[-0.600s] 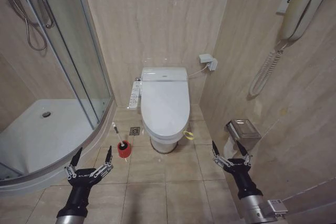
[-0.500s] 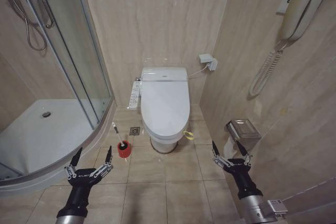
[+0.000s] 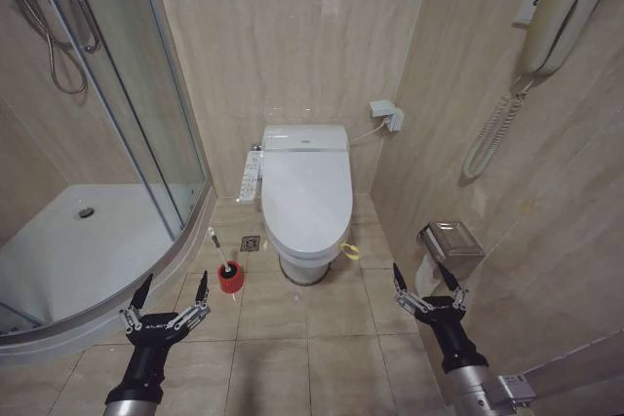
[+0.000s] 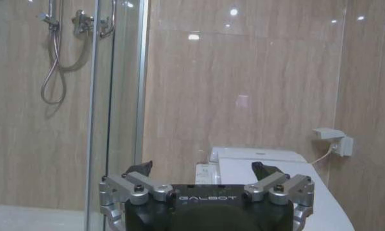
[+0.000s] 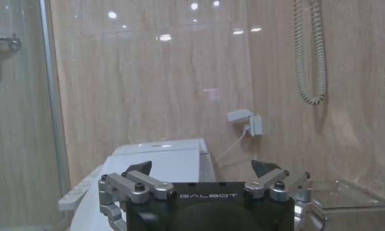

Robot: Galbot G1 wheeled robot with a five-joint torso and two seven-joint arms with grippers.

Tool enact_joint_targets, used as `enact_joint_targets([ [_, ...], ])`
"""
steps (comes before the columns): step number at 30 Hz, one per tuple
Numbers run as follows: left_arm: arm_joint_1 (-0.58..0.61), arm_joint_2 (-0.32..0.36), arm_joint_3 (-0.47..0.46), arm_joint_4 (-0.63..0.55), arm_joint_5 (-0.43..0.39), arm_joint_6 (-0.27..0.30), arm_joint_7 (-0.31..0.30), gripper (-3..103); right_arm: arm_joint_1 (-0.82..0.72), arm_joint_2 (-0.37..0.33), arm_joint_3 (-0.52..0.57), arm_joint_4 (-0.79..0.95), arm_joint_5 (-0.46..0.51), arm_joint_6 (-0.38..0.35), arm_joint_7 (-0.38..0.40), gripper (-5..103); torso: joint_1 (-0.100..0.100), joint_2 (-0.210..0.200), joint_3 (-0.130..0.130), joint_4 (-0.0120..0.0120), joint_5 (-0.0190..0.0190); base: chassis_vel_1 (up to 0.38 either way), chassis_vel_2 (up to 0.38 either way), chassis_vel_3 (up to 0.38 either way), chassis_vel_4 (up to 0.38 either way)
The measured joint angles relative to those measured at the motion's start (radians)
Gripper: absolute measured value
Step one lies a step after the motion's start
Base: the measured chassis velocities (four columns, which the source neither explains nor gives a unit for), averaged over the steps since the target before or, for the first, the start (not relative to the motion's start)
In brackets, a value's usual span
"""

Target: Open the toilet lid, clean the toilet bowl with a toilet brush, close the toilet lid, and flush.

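Toilet lid (image 3: 306,192) shut, long axis running from the wall toward me

My left gripper (image 3: 171,291) and right gripper (image 3: 425,280) hover low, both spread wide, grasping nothing; toilet brush (image 3: 220,255) leans in its red cup (image 3: 231,279)

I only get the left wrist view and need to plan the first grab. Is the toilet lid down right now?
Observer: Yes, the toilet lid lies flat over the toilet bowl.
Operator: Where's the brush?
Observer: The toilet brush stands tilted in a red cup on the robot's left of the bowl, just ahead of the open left tool.
Operator: And the other arm?
Observer: The right tool is open and low, beside the metal paper holder on the wall, apart from the bowl.
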Motion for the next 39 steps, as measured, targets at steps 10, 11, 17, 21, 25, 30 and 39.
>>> enact_joint_targets([
  [10, 0.0, 0.0, 0.0, 0.0, 0.0, 0.0, 0.0, 100, 0.001, -0.002, 0.005, -0.007, 0.041, 0.013, -0.018, 100, 0.0, 0.0, 0.0, 0.0, 0.0, -0.028, 0.021, 0.022, -0.023],
  [11, 0.0, 0.0, 0.0, 0.0, 0.0, 0.0, 0.0, 100, 0.001, -0.002, 0.005, -0.007, 0.041, 0.013, -0.018, 100, 0.0, 0.0, 0.0, 0.0, 0.0, -0.107, 0.082, 0.117, -0.098],
  [17, 0.0, 0.0, 0.0, 0.0, 0.0, 0.0, 0.0, 100, 0.006, -0.004, 0.009, -0.007, 0.043, 0.017, 0.0, 100, 0.0, 0.0, 0.0, 0.0003, 0.0002, -0.163, 0.171, 0.171, -0.157],
  [21, 0.0, 0.0, 0.0, 0.0, 0.0, 0.0, 0.0, 100, 0.015, -0.005, 0.018, -0.01, 0.034, 0.023, 0.037, 100, 0.0, 0.0, 0.0, 0.0, 0.0002, -0.23, 0.22, 0.198, -0.225],
  [25, 0.0, 0.0, 0.0, 0.0, 0.0, 0.0, 0.0, 100, 0.024, -0.007, 0.025, -0.018, 0.025, 0.036, 0.072, 100, 0.001, 0.0, 0.0, -0.0001, 0.0001, -0.156, 0.147, 0.139, -0.146],
  [30, 0.0, 0.0, 0.0, 0.0, 0.0, 0.0, 0.0, 100, 0.028, -0.01, 0.03, -0.025, 0.022, 0.043, 0.062, 100, 0.0, 0.0, 0.0, 0.0, 0.0001, -0.017, 0.004, 0.004, 0.006],
  [39, 0.0, 0.0, 0.0, 0.0, 0.0, 0.0, 0.0, 100, 0.043, -0.006, 0.028, -0.032, 0.015, 0.041, 0.067, 100, -0.001, 0.0, 0.0, 0.0, 0.0, 0.017, -0.024, -0.012, 0.021],
])
